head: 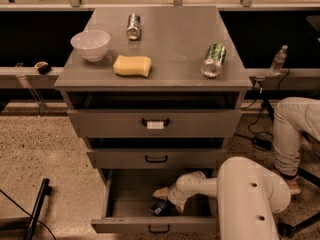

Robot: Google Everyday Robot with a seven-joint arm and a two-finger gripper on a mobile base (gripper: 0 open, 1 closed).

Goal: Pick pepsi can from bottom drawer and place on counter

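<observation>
The bottom drawer (150, 226) is pulled open below the two shallower drawers. The pepsi can (158, 208), dark blue with light markings, lies on its side on the drawer floor near the front. My white arm reaches down into the drawer from the right. My gripper (166, 200) is low inside the drawer, right at the can and partly over it. The counter (170, 39) is the flat grey top of the cabinet, above.
On the counter lie a white bowl (90, 44), a yellow sponge (132, 65), a silver can (133, 26) on its side and a green-patterned can (213, 59) on its side. A person's leg (295, 129) is at the right. A black bar (36, 207) lies on the floor at the left.
</observation>
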